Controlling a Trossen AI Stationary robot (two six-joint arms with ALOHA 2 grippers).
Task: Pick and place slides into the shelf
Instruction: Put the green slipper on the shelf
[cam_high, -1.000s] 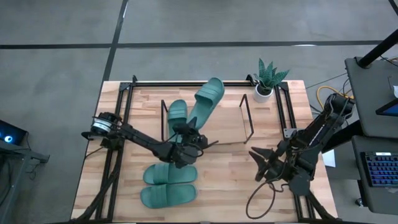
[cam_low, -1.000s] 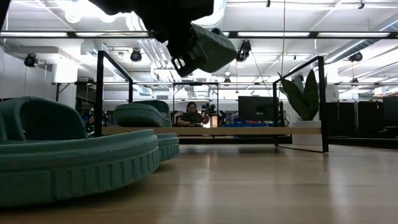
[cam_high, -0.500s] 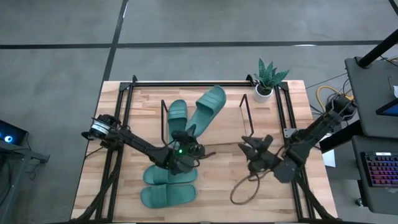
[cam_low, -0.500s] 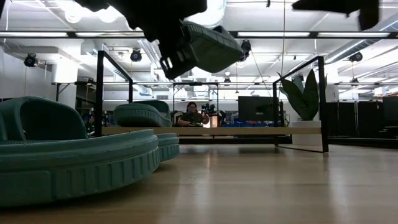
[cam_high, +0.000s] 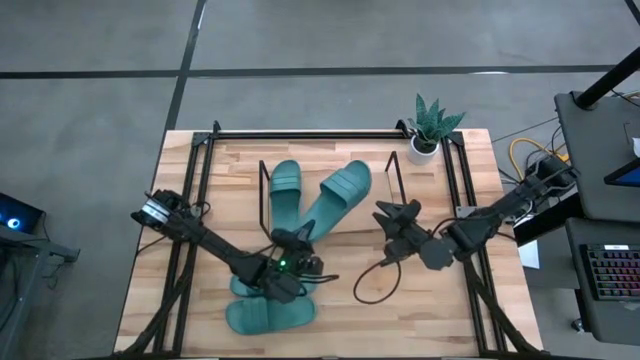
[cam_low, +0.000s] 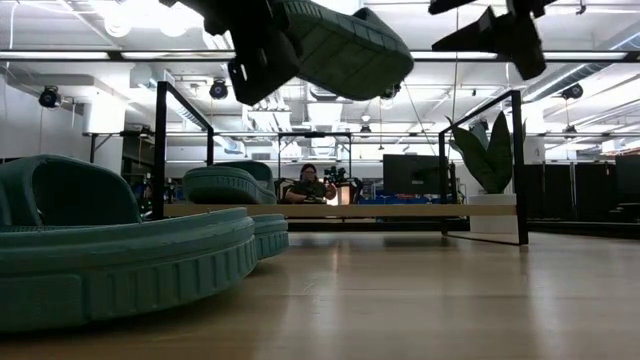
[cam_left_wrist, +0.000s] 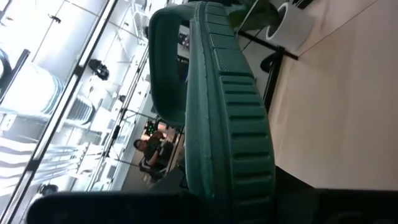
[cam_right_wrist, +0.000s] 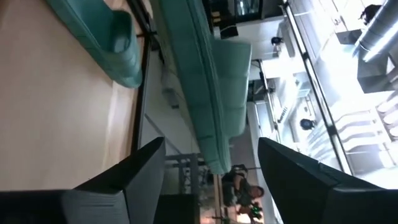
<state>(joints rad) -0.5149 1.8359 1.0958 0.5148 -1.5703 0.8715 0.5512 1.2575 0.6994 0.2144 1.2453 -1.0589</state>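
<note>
A teal slide (cam_high: 338, 195) hangs above the shelf's near rail, with my left gripper (cam_high: 296, 243) shut on its near end; it also shows in the low view as the slide (cam_low: 345, 50). A second slide (cam_high: 285, 183) lies sole down on the wood base of the shelf (cam_high: 398, 190). Two more slides (cam_high: 270, 315) lie on the table near its front edge, one partly under my left arm. My right gripper (cam_high: 390, 225) is open in the air at the near end of the shelf's right end frame, pointing at the held slide. My left gripper pinches the sole's near end (cam_left_wrist: 214, 186) between its two fingers. The fingers lie about level, coming from the near left and running along the slide. The slide is lifted clear of table and shelf, its strap end (cam_high: 352, 180) pointing far-right over the shelf.
A potted plant (cam_high: 430, 128) stands at the far right corner. Black frame rails (cam_high: 200, 180) run along the table's sides and back. A cable loop (cam_high: 372, 287) hangs under my right arm. A person sits far off in the room (cam_low: 308, 185).
My left gripper has drawn back toward the near edge and swung the held slide; its strap end has moved right and nearer, still clear of the shelf. My right gripper has gone left and far toward the shelf's right end and has rolled.
</note>
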